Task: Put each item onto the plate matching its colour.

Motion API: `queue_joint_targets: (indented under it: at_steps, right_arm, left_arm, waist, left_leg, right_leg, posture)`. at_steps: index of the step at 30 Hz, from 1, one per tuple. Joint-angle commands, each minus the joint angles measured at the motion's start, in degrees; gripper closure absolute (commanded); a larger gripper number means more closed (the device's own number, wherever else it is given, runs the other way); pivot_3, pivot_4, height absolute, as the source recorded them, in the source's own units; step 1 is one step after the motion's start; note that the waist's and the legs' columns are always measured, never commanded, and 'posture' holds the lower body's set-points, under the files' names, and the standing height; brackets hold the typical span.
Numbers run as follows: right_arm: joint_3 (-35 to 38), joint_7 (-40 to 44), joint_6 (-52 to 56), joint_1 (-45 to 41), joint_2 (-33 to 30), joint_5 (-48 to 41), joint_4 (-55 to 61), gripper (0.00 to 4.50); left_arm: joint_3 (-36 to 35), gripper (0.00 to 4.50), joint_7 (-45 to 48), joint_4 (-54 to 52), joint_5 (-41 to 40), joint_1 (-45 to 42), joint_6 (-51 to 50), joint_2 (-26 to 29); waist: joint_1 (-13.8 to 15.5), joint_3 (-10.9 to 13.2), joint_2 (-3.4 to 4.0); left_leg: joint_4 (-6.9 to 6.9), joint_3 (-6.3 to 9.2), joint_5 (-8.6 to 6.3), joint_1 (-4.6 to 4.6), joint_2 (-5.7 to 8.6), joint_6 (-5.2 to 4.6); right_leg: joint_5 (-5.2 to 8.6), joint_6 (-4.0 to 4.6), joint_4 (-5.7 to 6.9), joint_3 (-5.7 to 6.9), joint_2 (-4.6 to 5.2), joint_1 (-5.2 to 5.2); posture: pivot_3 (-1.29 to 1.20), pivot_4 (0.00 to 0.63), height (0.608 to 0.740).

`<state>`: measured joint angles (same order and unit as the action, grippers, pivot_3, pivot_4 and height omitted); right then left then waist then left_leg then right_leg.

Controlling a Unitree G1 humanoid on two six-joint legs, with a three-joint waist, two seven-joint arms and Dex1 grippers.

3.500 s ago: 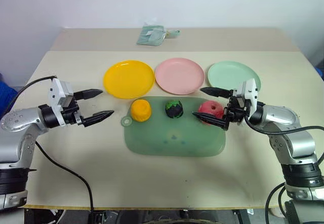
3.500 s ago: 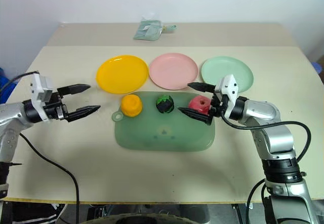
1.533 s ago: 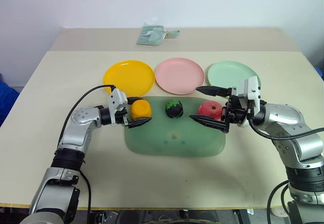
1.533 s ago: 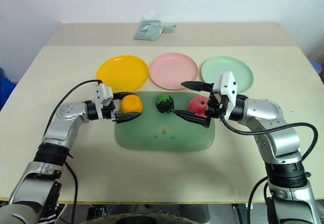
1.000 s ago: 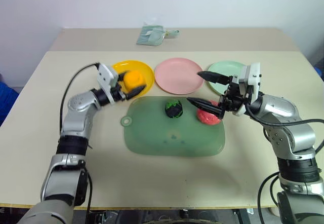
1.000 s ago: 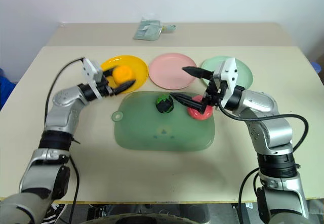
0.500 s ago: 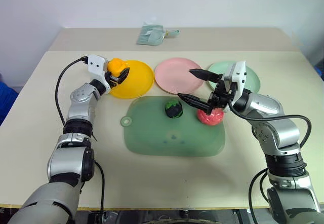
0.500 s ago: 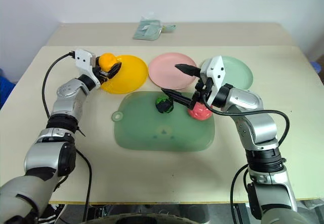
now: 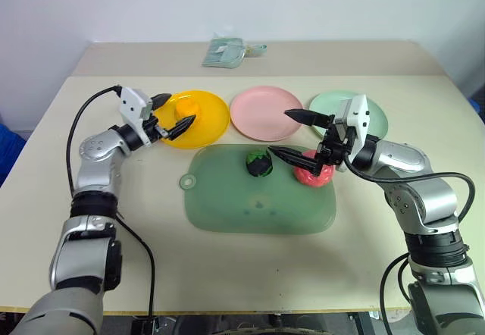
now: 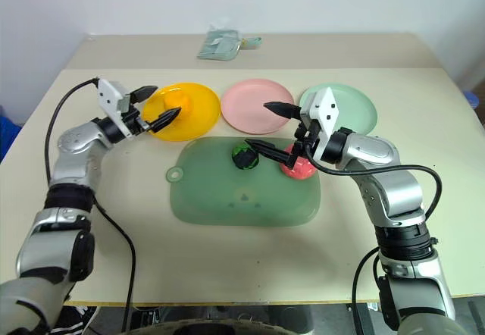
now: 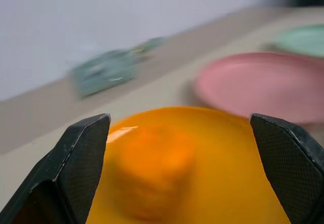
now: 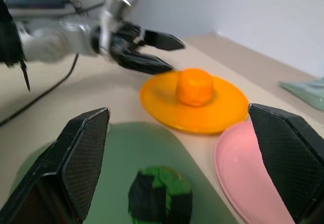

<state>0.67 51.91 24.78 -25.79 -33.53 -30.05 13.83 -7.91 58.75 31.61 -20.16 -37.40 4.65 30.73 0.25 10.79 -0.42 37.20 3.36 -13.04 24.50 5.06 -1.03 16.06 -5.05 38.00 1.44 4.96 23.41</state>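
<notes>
One toy is done: the lumpy yellow-orange toy (image 9: 187, 109) sits on the yellow plate (image 9: 208, 119), near the back left part of the counter (image 9: 227, 274). Two toys are left, I think. The round dark green toy (image 9: 259, 162) and the red toy (image 9: 314, 171) both lie on the big green mat (image 9: 258, 206) in the middle of the counter. The pink plate (image 9: 261, 111) and the mint green plate (image 9: 375, 115) sit in the same back row, and both have nothing on them. The left hand (image 9: 170, 114) is wide open beside the yellow plate and holds nothing. The right hand (image 9: 297, 133) is wide open too, holding nothing, up above the mat between the green toy and the red toy. A small dustpan (image 9: 227, 51) lies near the back edge.
</notes>
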Motion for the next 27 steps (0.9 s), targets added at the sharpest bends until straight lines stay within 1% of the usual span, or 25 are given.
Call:
queue_joint_targets:
  at_steps: [1, 4, 6, 9, 14, 16, 19, 22, 27]
  right_arm:
    - [-0.9, 1.2, 4.5, -2.9, -1.5, -2.0, 1.8, 0.00]
    - [-3.3, 1.9, 6.9, -4.3, -4.1, 1.3, 0.8, 0.00]
    - [-4.5, 2.8, 7.7, -4.6, -6.9, 3.7, -1.1, 0.00]
    - [-5.0, 3.8, 7.6, -4.9, -10.7, 6.6, -3.6, 0.00]
    - [-4.1, 5.6, 8.4, -4.6, -14.1, 7.5, -5.3, 0.00]
    - [-4.2, 6.1, 8.4, -4.1, -14.9, 8.0, -5.6, 0.00]
    - [-3.8, 6.8, 9.2, -2.6, -15.8, 7.6, -5.6, 0.00]
    - [-3.6, 6.5, 9.8, -1.7, -16.0, 8.1, -5.7, 0.00]
    - [-1.1, 5.5, 9.8, -2.2, -14.0, 5.9, -4.7, 0.00]
  left_arm:
    - [-1.7, 0.02, 7.9, -16.1, -9.6, 5.6, -11.1, 4.6]
    - [-1.6, 0.02, 11.0, -24.9, -14.1, 10.8, -19.3, 8.5]
    - [-0.9, 0.02, 11.2, -29.1, -14.9, 13.3, -23.3, 10.5]
    - [-0.6, 0.02, 10.9, -32.3, -14.6, 15.3, -25.3, 11.6]
    - [-0.6, 0.02, 12.3, -36.2, -15.2, 17.6, -27.2, 12.9]
    - [-0.4, 0.02, 12.4, -36.9, -15.4, 17.9, -28.1, 13.1]
    - [0.5, 0.02, 12.6, -36.0, -13.3, 17.5, -25.9, 12.5]
    - [0.9, 0.02, 13.4, -36.1, -13.8, 17.0, -26.4, 12.5]
    - [1.1, 0.02, 13.2, -34.8, -13.2, 16.3, -25.4, 11.7]
  waist:
    - [-0.1, 0.0, 0.01]
    - [-0.5, 0.0, 0.03]
    - [-0.5, 0.0, 0.04]
    - [-0.2, 0.0, 0.05]
    - [0.1, 0.0, 0.05]
    - [0.1, 0.0, 0.05]
    - [0.3, 0.0, 0.05]
    - [0.4, 0.0, 0.05]
    - [0.4, 0.0, 0.05]
  left_leg:
    - [-0.01, 0.00, -0.01, 0.01, -0.01, -0.01]
    - [-0.05, 0.03, -0.02, -0.01, -0.01, -0.04]
    - [-0.05, 0.04, -0.14, 0.00, -0.01, -0.24]
    - [-0.04, 0.04, -0.17, -0.02, 0.00, -0.28]
    - [-0.07, 0.02, -0.17, -0.01, -0.01, -0.28]
    - [-0.07, 0.02, -0.17, -0.01, -0.01, -0.28]
    - [-0.07, 0.02, -0.17, -0.02, -0.01, -0.29]
    - [-0.07, 0.02, -0.18, 0.00, -0.01, -0.29]
    - [-0.06, 0.01, -0.18, -0.01, -0.01, -0.29]
  right_leg:
    - [0.00, 0.00, -0.01, 0.00, 0.00, 0.01]
    - [0.01, 0.02, -0.02, -0.01, 0.01, 0.00]
    - [0.01, 0.02, -0.03, -0.02, 0.02, 0.00]
    - [0.01, 0.02, -0.05, -0.01, 0.02, -0.03]
    - [0.01, 0.03, -0.06, -0.01, 0.03, 0.01]
    - [0.01, 0.03, -0.07, -0.02, 0.03, 0.00]
    - [0.02, 0.03, -0.07, -0.02, 0.03, -0.01]
    - [0.01, 0.03, -0.08, -0.02, 0.03, -0.01]
    - [0.01, 0.03, -0.08, -0.02, 0.04, -0.01]
  posture:
    - [0.00, 0.150, 0.729]
    - [0.00, 0.150, 0.729]
    - [0.00, 0.150, 0.729]
    - [0.00, 0.150, 0.729]
    - [0.00, 0.150, 0.729]
    - [0.00, 0.150, 0.729]
    - [0.00, 0.150, 0.729]
    - [0.00, 0.150, 0.729]
    - [0.00, 0.150, 0.729]
